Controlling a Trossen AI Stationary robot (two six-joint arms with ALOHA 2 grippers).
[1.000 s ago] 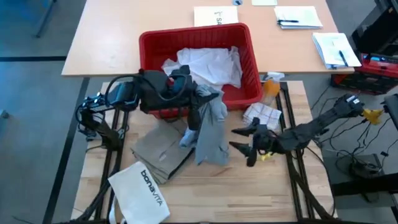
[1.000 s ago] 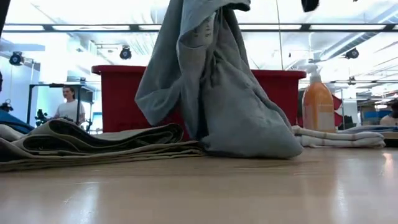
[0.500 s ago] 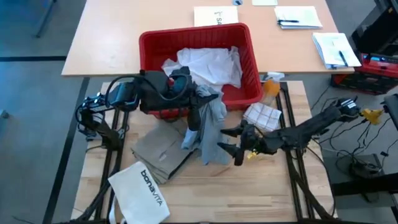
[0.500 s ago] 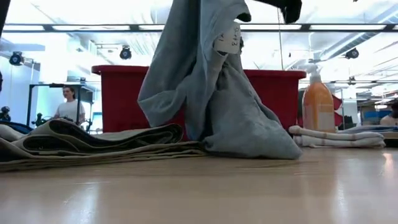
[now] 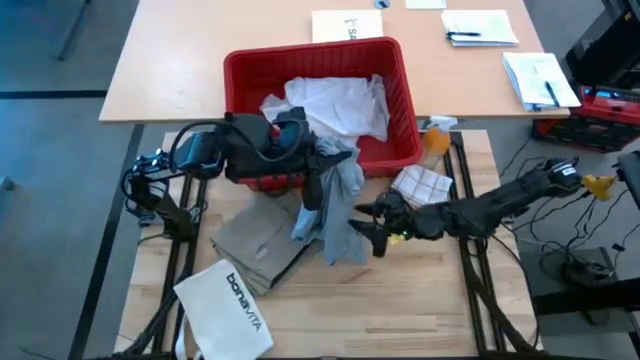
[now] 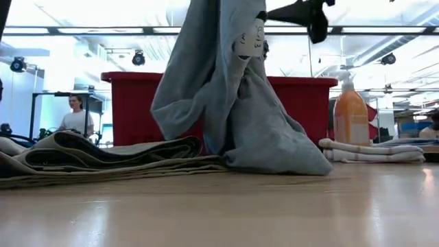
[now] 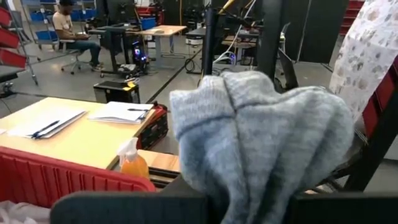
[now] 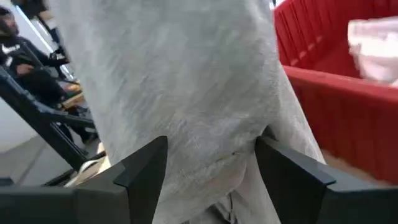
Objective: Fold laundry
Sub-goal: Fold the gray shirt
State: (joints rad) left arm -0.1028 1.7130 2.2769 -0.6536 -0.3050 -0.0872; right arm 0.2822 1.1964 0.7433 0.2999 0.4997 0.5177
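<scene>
Right gripper (image 5: 366, 227) closer, jaws spread at grey T-shirt (image 5: 335, 215), left jaws hidden, state unclear.

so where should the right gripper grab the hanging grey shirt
Probably its hanging side edge, about midway up, coming in level from the robot's right. The grey T-shirt hangs from the left gripper, its lower end heaped on the table, so the draped middle is free fabric. The right gripper is open with cloth between its fingers.
</scene>
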